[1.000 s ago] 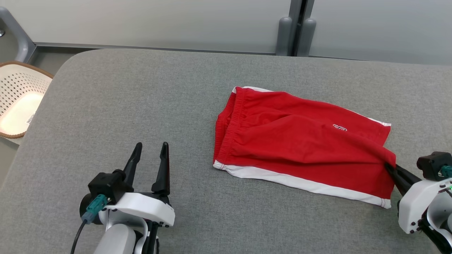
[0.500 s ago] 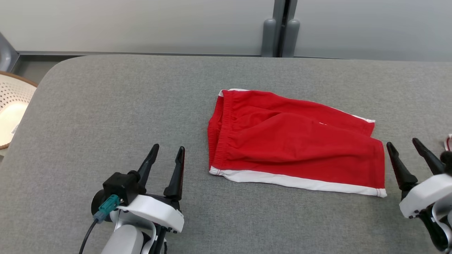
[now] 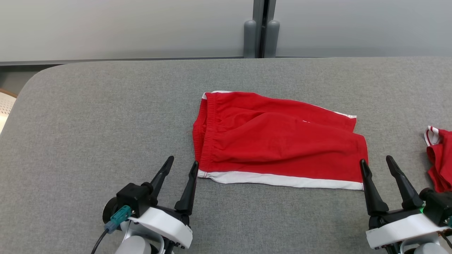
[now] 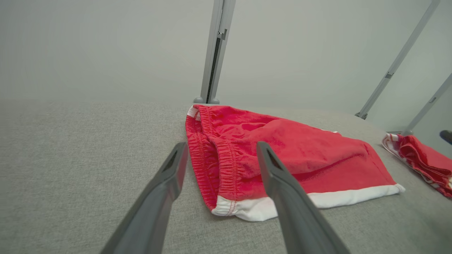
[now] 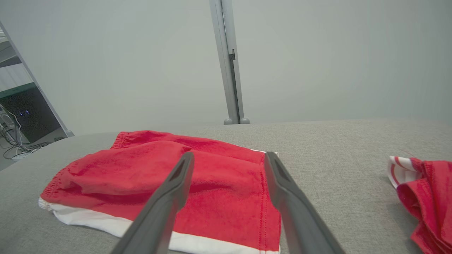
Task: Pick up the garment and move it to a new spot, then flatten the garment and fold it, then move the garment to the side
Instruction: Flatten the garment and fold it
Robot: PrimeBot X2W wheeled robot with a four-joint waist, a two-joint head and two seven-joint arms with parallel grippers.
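Head view: red shorts laid flat on counter; left tool held spread by waistband corner, right tool spread at hem, poss. touching it. 2nd red garment spotted far right.

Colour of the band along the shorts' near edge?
White band against red shorts; clearest in head view.

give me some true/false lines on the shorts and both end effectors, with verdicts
1. The red shorts lie on the grey surface. True.
2. The right end effector is clamped on the shorts' hem. False: it is open beside the hem, gripping nothing.
3. The left end effector is open near the waistband corner. True.
4. Another red garment lies left of the shorts. False: the second red garment lies to their right.
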